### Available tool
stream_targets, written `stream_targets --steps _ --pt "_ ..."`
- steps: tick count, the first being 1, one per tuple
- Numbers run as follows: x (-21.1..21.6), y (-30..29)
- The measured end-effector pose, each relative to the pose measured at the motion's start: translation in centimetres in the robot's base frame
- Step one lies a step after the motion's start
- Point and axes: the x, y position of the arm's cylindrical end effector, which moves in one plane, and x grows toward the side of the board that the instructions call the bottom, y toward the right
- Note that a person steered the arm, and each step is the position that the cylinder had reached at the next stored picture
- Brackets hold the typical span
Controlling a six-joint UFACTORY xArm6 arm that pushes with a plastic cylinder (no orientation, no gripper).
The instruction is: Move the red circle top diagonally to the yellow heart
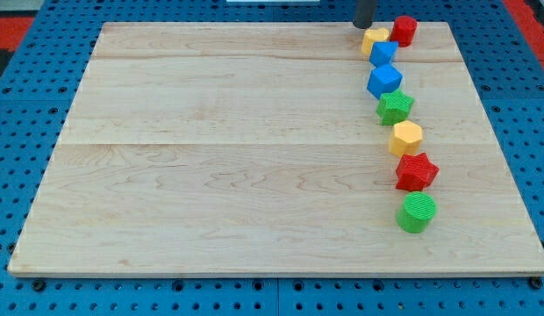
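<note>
The red circle (pixel 404 30), a short red cylinder, stands at the view's top right of the wooden board. The yellow heart (pixel 375 39) lies just left of it and slightly lower, close to it. My tip (pixel 363 25) is the lower end of the dark rod at the view's top edge. It sits just above and left of the yellow heart, about touching it, and left of the red circle.
Below the heart a line of blocks runs down the board's right side: a blue block (pixel 384 53), a blue cube (pixel 384 81), a green star (pixel 395 106), a yellow hexagon (pixel 405 138), a red star (pixel 416 171), a green cylinder (pixel 417 212). The wooden board (pixel 211 149) lies on blue pegboard.
</note>
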Motion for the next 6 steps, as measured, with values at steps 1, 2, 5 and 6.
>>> stream_targets --steps 1,2,5,6 --pt "0.1 -0.2" --pt "0.0 -0.2" --pt "0.1 0.4" --pt "0.0 0.6"
